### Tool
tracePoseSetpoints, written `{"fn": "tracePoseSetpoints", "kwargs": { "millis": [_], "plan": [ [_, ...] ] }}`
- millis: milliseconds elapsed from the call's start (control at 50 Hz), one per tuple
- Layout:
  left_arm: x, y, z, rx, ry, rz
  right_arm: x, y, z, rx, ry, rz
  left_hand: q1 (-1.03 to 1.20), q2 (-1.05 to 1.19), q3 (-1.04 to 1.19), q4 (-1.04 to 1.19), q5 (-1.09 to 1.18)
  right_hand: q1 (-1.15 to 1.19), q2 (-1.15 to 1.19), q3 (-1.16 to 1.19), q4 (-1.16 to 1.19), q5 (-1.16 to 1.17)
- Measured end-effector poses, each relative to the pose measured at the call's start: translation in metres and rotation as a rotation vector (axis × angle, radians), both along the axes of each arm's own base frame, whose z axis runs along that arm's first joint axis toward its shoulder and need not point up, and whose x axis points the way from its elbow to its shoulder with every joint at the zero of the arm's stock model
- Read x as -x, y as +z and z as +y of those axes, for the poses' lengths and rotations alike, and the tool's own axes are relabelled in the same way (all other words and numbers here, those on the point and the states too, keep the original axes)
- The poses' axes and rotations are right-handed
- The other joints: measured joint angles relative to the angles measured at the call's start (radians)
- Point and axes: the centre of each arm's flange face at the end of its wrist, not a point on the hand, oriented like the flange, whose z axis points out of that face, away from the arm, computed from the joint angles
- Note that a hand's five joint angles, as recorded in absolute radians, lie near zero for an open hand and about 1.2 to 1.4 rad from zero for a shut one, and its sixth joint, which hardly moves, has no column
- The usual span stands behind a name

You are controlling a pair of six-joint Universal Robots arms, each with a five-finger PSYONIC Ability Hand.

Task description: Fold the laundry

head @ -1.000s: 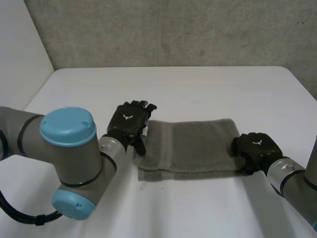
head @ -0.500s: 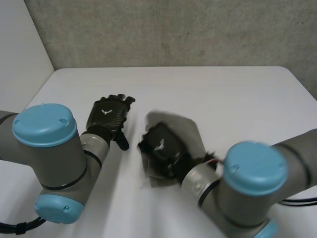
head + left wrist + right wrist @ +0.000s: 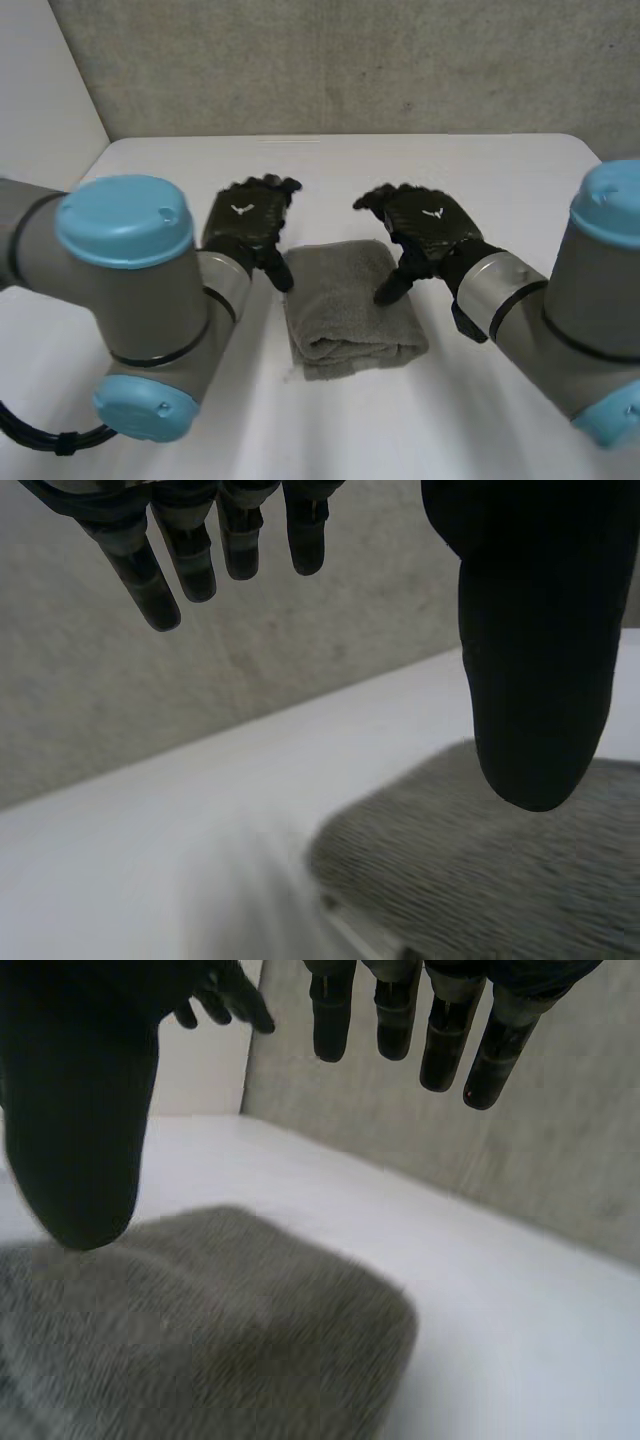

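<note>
Broadly, a rough grey concrete-looking wall (image 3: 350, 60) closes off the far side of the scene, and a plain white wall (image 3: 40, 90) meets it at the left. Below them stretches the white table (image 3: 520, 170), smooth and matte, with a rounded far right corner.

Both robot arms reach in over the near part of the table: the left arm (image 3: 140, 290) with its big light-blue cap, and the right arm (image 3: 560, 310) opposite it.

Between them, roughly mid-table, lies the grey towel (image 3: 345, 305), folded into a compact, thick block. Its near edge is a rounded roll, and its layers sit one on another. It rests flat on the bare surface.

The left hand (image 3: 245, 222) hovers just beside the towel's far left corner, fingers (image 3: 190, 550) stretched out and relaxed, holding nothing. Its thumb (image 3: 535, 630) points down near the cloth's edge; the left wrist view shows it above the towel's rim rather than pinching it.

The right hand (image 3: 428, 225) sits over the towel's far right side, likewise spread and empty. Its thumb (image 3: 80, 1130) hangs down towards the cloth; whether the tip touches the towel cannot be told.
</note>
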Motion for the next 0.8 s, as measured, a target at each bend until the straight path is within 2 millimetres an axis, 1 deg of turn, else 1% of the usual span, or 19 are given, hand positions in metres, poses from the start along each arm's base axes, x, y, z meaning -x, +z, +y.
{"fn": "tracePoseSetpoints", "kwargs": {
  "millis": [60,140,160,180,280,340,400,480,560,580,600,640,660,680,700,720,740,780,800],
  "plan": [
    [0.006,-0.012,0.002,-0.044,-0.012,-0.015,0.0,-0.015,-0.008,-0.073,0.01,0.043,0.0,0.0,0.0,0.0,0.0,0.0,0.0,0.0,0.0,0.0],
    [0.012,-0.035,0.003,-0.1,-0.021,-0.05,-0.003,-0.039,-0.017,-0.138,0.03,0.12,0.0,0.0,0.0,0.0,0.0,0.0,0.0,0.0,0.0,0.0],
    [0.013,-0.047,0.002,-0.125,-0.023,-0.07,-0.004,-0.05,-0.02,-0.154,0.041,0.156,0.0,0.0,0.0,0.0,0.0,0.0,0.0,0.0,0.0,0.0],
    [0.013,-0.047,0.002,-0.125,-0.023,-0.07,-0.004,-0.05,-0.02,-0.154,0.041,0.156,0.0,0.0,0.0,0.0,0.0,0.0,0.0,0.0,0.0,0.0],
    [0.011,-0.076,0.003,-0.185,-0.022,-0.121,-0.008,-0.076,-0.024,-0.156,0.076,0.244,0.0,-0.002,-0.002,-0.002,0.0,0.0,0.0,0.0,0.0,0.0],
    [0.008,-0.083,0.004,-0.204,-0.02,-0.135,-0.009,-0.081,-0.026,-0.137,0.086,0.265,0.0,-0.002,-0.002,-0.002,-0.003,0.0,0.0,0.0,0.0,-0.001],
    [0.007,-0.082,0.005,-0.207,-0.019,-0.137,-0.009,-0.082,-0.026,-0.129,0.088,0.269,0.0,-0.002,-0.002,-0.002,-0.003,0.0,0.0,0.0,0.0,-0.002],
    [0.004,-0.071,0.005,-0.19,-0.016,-0.122,-0.01,-0.079,-0.03,-0.079,0.082,0.267,0.0,-0.002,-0.002,-0.002,-0.003,0.0,0.0,0.0,0.0,-0.005],
    [0.002,-0.051,0.003,-0.154,-0.011,-0.092,-0.009,-0.061,-0.033,-0.031,0.058,0.246,0.0,-0.002,-0.002,-0.002,-0.003,0.0,0.0,0.0,0.0,-0.006],
    [0.001,-0.041,0.002,-0.136,-0.007,-0.077,-0.008,-0.05,-0.034,-0.005,0.043,0.236,0.0,-0.002,-0.002,-0.002,-0.003,0.0,0.0,0.0,0.0,-0.006],
    [-0.001,-0.031,0.002,-0.119,-0.004,-0.063,-0.006,-0.031,-0.035,0.042,0.017,0.215,0.0,-0.002,-0.002,-0.002,-0.003,0.0,0.0,0.0,0.0,-0.006],
    [-0.005,-0.011,0.0,-0.087,0.005,-0.038,-0.003,-0.009,-0.037,0.095,-0.018,0.192,0.0,-0.002,-0.002,-0.002,-0.003,0.0,0.0,0.0,0.0,-0.006],
    [-0.005,-0.011,0.0,-0.087,0.005,-0.038,-0.003,-0.009,-0.037,0.095,-0.018,0.192,0.0,-0.002,-0.002,-0.002,-0.003,0.0,0.0,0.0,0.0,-0.006],
    [-0.007,-0.002,0.0,-0.075,0.009,-0.027,0.0,0.005,-0.038,0.13,-0.043,0.177,0.0,-0.002,-0.002,-0.002,-0.003,0.0,0.0,0.0,0.0,-0.006],
    [-0.007,-0.002,0.0,-0.075,0.009,-0.027,0.0,0.005,-0.038,0.13,-0.043,0.177,0.0,-0.002,-0.002,-0.002,-0.003,0.0,0.0,0.0,0.0,-0.006],
    [-0.018,0.031,-0.003,-0.037,0.029,0.005,0.008,0.041,-0.041,0.211,-0.112,0.142,0.0,-0.002,-0.002,-0.002,-0.003,0.0,0.0,0.0,0.0,-0.006],
    [-0.025,0.049,-0.004,-0.021,0.04,0.019,0.016,0.065,-0.041,0.26,-0.165,0.122,0.0,-0.002,-0.002,-0.002,-0.003,0.0,0.0,0.0,0.0,-0.006],
    [-0.032,0.064,-0.005,-0.008,0.05,0.029,0.023,0.086,-0.041,0.296,-0.214,0.107,0.0,-0.002,-0.002,-0.002,-0.003,0.0,0.0,0.0,0.0,-0.006],
    [-0.04,0.079,-0.006,0.001,0.062,0.037,0.03,0.102,-0.039,0.318,-0.254,0.1,0.0,-0.002,-0.002,-0.002,-0.003,0.0,0.0,0.0,0.0,-0.006]
  ]
}}
